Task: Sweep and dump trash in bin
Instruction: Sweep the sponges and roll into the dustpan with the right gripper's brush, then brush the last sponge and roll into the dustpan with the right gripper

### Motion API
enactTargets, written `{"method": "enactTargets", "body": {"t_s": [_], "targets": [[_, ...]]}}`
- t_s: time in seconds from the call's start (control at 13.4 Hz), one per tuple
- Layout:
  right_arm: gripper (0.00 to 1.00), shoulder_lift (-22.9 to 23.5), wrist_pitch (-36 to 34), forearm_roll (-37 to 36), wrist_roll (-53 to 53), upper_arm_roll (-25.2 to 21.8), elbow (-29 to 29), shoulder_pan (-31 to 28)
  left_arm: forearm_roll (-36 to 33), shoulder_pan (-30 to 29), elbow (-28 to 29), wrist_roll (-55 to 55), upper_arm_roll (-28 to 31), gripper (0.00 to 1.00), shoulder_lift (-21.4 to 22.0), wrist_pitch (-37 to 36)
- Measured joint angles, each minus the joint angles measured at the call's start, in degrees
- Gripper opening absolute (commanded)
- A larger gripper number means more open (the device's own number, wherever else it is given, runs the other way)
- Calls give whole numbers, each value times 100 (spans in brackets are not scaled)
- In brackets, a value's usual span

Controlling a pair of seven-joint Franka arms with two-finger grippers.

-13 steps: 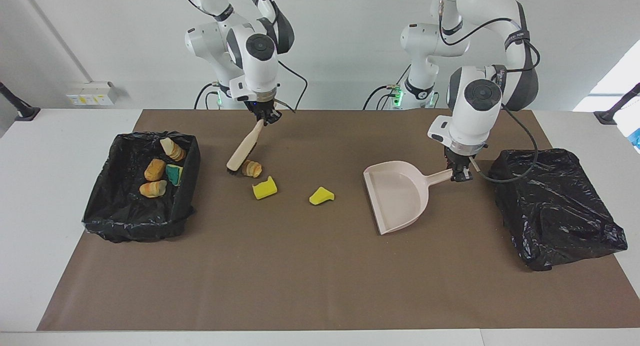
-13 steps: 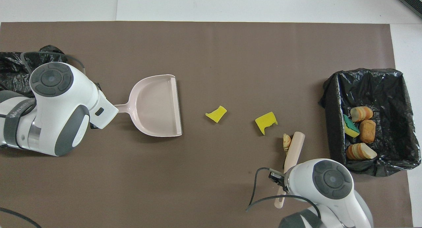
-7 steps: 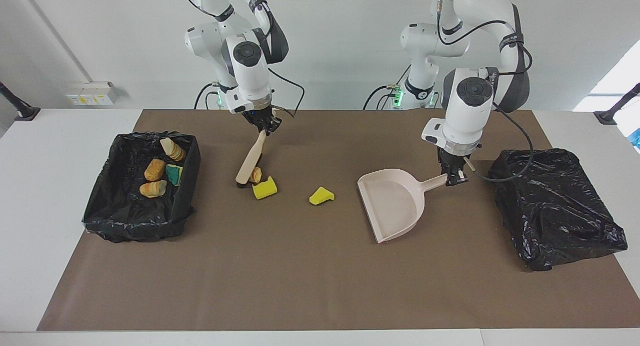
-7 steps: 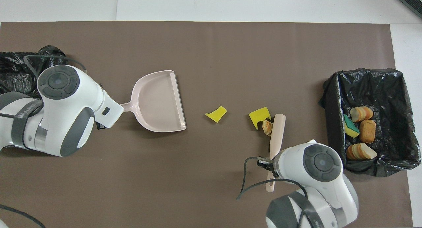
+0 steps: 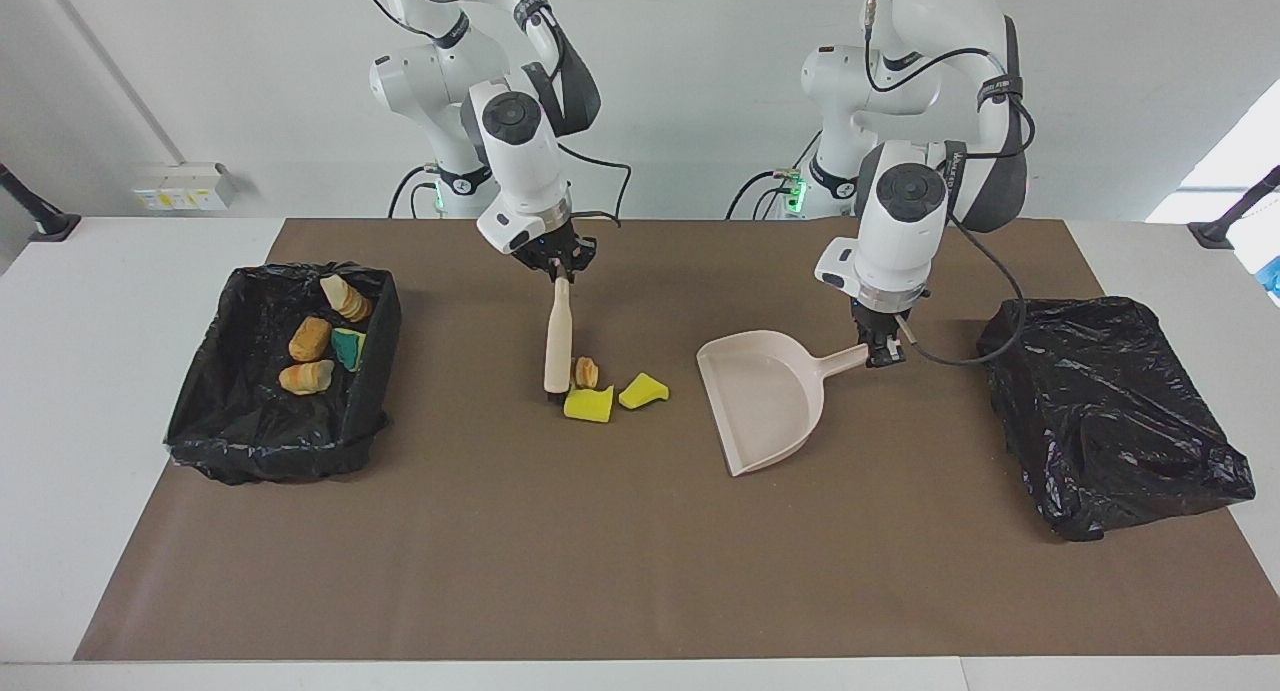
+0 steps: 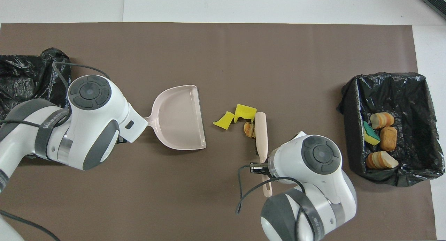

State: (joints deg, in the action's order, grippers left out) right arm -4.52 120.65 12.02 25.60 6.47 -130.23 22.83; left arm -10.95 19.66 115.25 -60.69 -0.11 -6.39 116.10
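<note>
The dustpan (image 5: 765, 396) lies flat on the brown tabletop (image 5: 640, 571) near the middle, its open mouth turned toward the right arm's end, and everything else can be placed from it. The left hand (image 5: 882, 349) is clenched on the dustpan's handle, on the side toward the left arm's end. Just off the dustpan's mouth, apart from it by a narrow strip of bare tabletop, sits a small heap of trash: two yellow sponge chunks (image 6: 234, 114) touching each other and one tan bread piece (image 6: 248, 128) right beside them. The brush (image 5: 557, 341) stands close against that heap on the side away from the dustpan, bristles down on the tabletop, and the right hand (image 5: 558, 268) grasps the top of its handle. Well apart from the dustpan, at the right arm's end, an open bin lined with a black bag (image 5: 200, 411) holds four more pieces (image 6: 379, 138): three bread lumps and a sponge with a green face. At the left arm's end, near the dustpan's handle, lies a second black bag (image 5: 1110, 411) whose contents cannot be seen. Judging by this, the job looks a little past halfway: four of the seven pieces are in the bin, and the last three are gathered and lined up with the dustpan. What is left is the short final push into the dustpan, then the lift and the tipping out into a bin.
</note>
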Motion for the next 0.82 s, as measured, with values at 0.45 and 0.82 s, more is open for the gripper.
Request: {"method": "enactTargets", "body": {"t_s": [0.45,0.82], "targets": [[0,915,35,366,43,19,1051,460,0,269,138,17,3,0,20,-32],[0,1525,474,1273,43,28,1756,910,0,269,187,19,23,0,28,-42]]}}
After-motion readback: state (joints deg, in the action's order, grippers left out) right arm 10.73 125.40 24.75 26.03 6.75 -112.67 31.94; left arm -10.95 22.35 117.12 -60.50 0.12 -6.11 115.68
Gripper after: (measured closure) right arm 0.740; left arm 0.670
